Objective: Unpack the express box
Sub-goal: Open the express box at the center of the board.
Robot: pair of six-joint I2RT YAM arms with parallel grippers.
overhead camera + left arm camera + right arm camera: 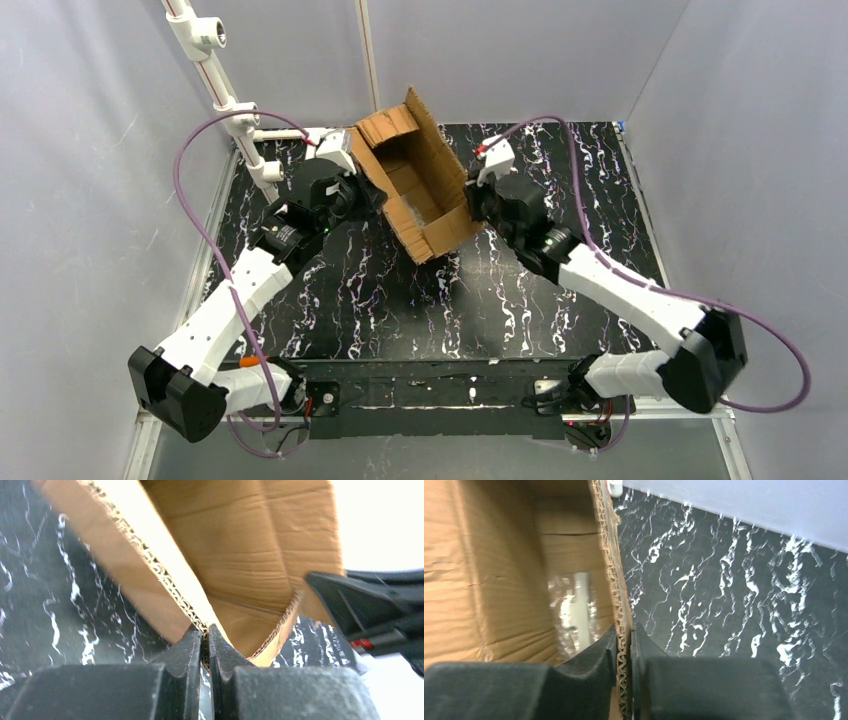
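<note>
The express box is an open brown corrugated carton, standing at an angle at the back middle of the black marbled table. Its flaps are up and a clear plastic-wrapped item inside is partly visible from above. My left gripper is shut on the box's left wall; in the left wrist view its fingertips pinch the corrugated edge. My right gripper is shut on the opposite wall, and the cardboard edge sits between its fingertips. A glossy patch shines inside the box.
A white pipe stand rises at the back left corner. Purple cables loop off both arms. Grey walls close in the table on three sides. The right arm's black wrist shows beyond the box in the left wrist view.
</note>
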